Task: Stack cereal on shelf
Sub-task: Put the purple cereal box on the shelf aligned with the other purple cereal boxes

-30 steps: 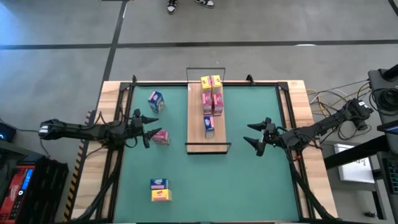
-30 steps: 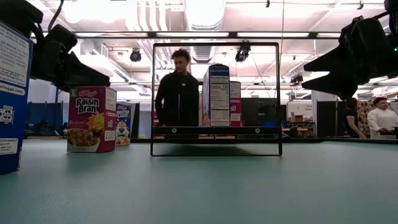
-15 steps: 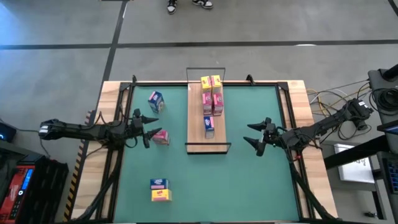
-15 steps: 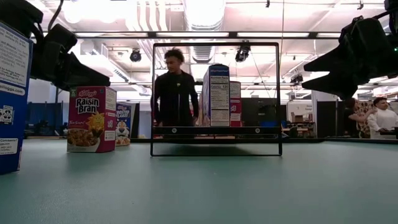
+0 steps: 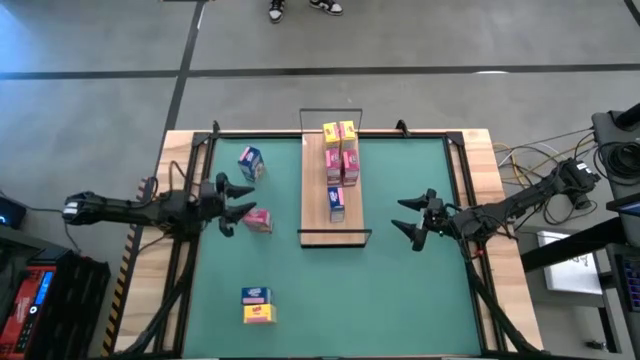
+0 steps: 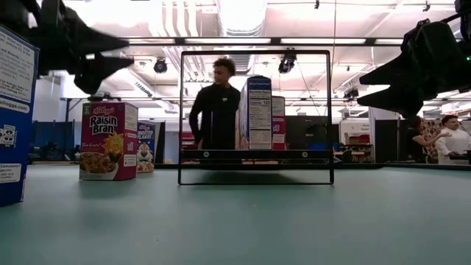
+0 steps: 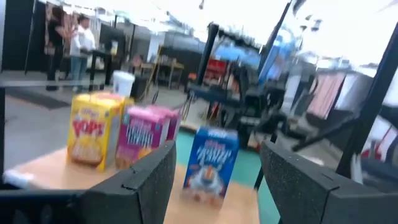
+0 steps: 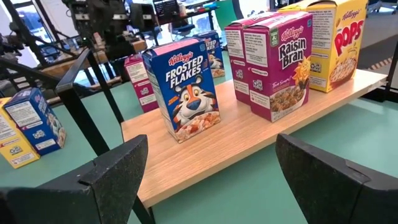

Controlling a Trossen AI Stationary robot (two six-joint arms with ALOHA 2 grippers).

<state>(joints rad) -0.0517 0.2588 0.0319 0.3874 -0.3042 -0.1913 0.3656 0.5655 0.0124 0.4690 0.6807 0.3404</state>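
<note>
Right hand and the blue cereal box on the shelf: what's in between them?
Only bare green table and a strip of the shelf between the right hand and that box, in the high view.

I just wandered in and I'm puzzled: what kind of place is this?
Probably a robotics lab or workshop. Two dark robot arms work at a green table, cereal boxes stand on a small wooden shelf, and cables and equipment racks crowd the concrete-floored room.

Four views of one green worktop (image 5: pixel 400 290)
Overhead looks straight down; low looks level across; both wrist views face the long light-brown wooden shelf (image 8: pixel 249 134).
</note>
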